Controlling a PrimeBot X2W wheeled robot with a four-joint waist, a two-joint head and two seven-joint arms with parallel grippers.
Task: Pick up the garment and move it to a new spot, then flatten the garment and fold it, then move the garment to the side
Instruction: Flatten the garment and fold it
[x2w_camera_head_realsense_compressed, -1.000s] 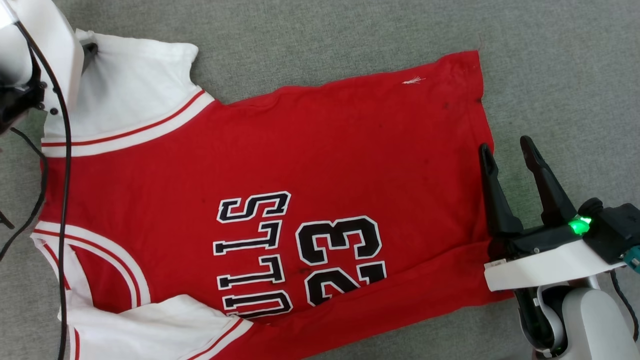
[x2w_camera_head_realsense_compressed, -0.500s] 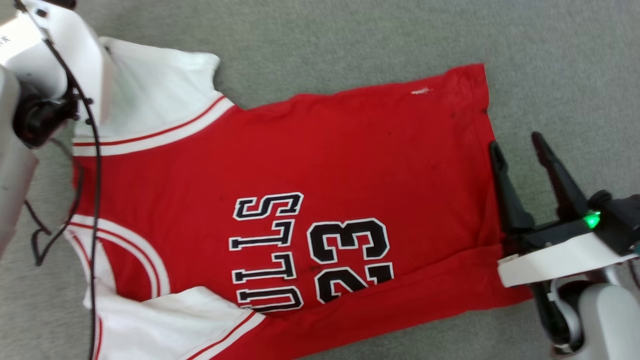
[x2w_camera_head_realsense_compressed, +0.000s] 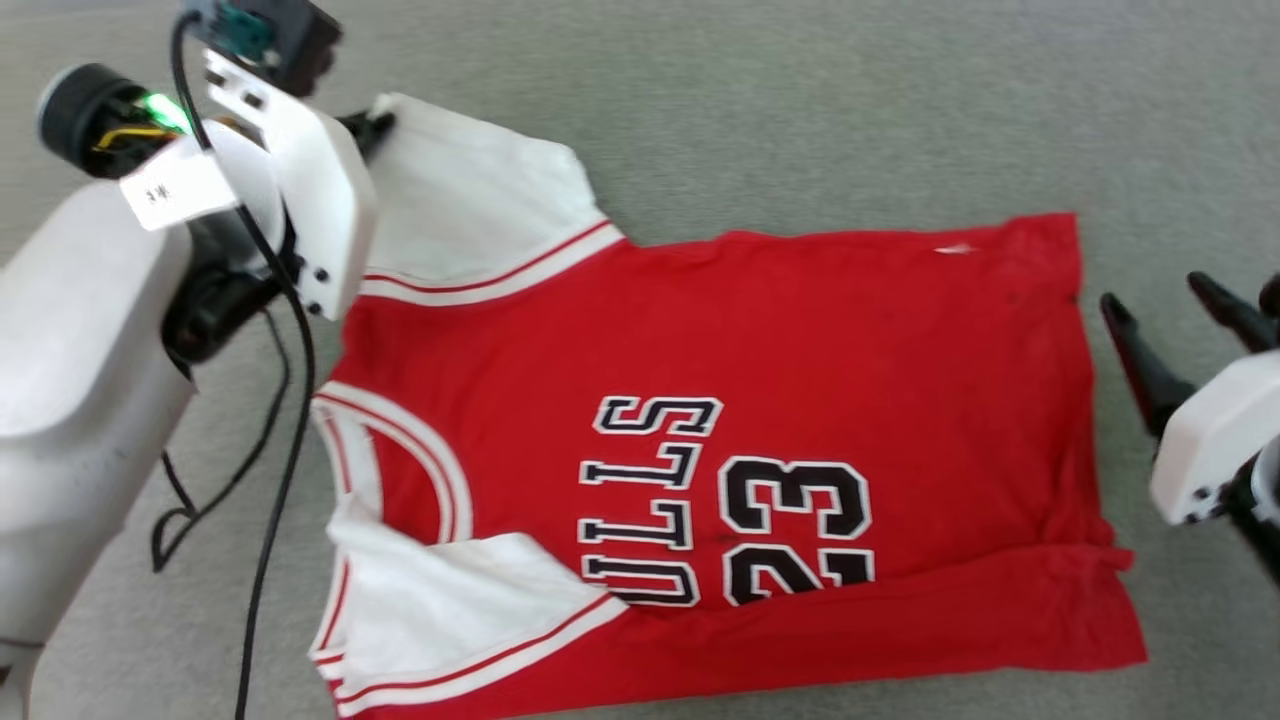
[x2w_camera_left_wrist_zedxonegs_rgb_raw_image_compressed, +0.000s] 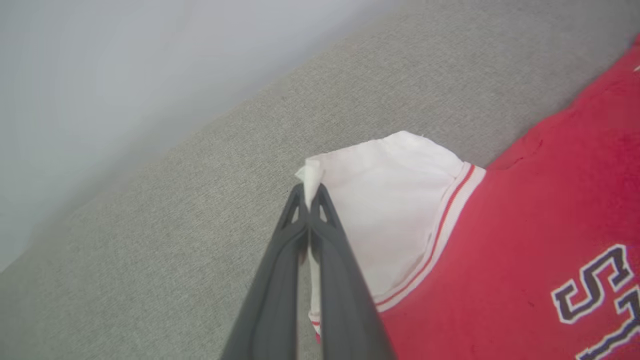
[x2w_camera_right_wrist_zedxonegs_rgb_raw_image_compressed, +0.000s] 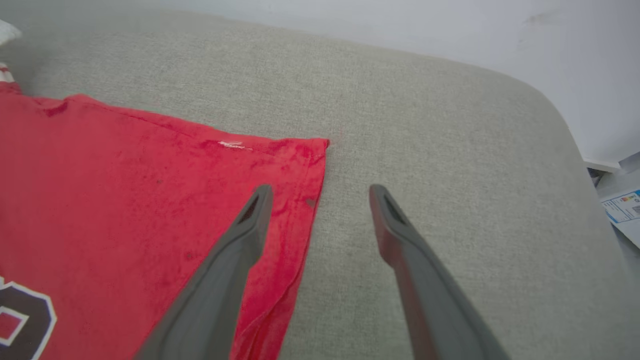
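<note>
**Thin pinch on a sleeve corner, hem end unheld**

The garment (x2w_camera_head_realsense_compressed: 760, 400) lies front-up on the grey padded surface (x2w_camera_head_realsense_compressed: 800, 100) across the middle of the head view, collar toward the left edge and hem toward the right. The left gripper (x2w_camera_left_wrist_zedxonegs_rgb_raw_image_compressed: 310, 192) is pressed together on the corner of the white sleeve (x2w_camera_left_wrist_zedxonegs_rgb_raw_image_compressed: 395, 200), at the upper left of the head view. In its wrist view only a small tuft of cloth pokes past the tips. The right gripper (x2w_camera_right_wrist_zedxonegs_rgb_raw_image_compressed: 320, 192) is spread and holds nothing. One finger is over the red hem (x2w_camera_right_wrist_zedxonegs_rgb_raw_image_compressed: 300, 210) and the other over bare grey; whether either touches cannot be told.

The bite looks shallow, so a firm pull could slide the cloth out. Lifting by this one corner would likely drag the shirt askew and bunch it. That would worsen the strip already turned over along the bottom edge and the lower sleeve (x2w_camera_head_realsense_compressed: 450, 590) lying folded onto the chest. If the right claw closes where it is, it may catch only the hem's edge, or nothing. The black cable (x2w_camera_head_realsense_compressed: 290, 400) hanging beside the collar could snag the fabric.
</note>
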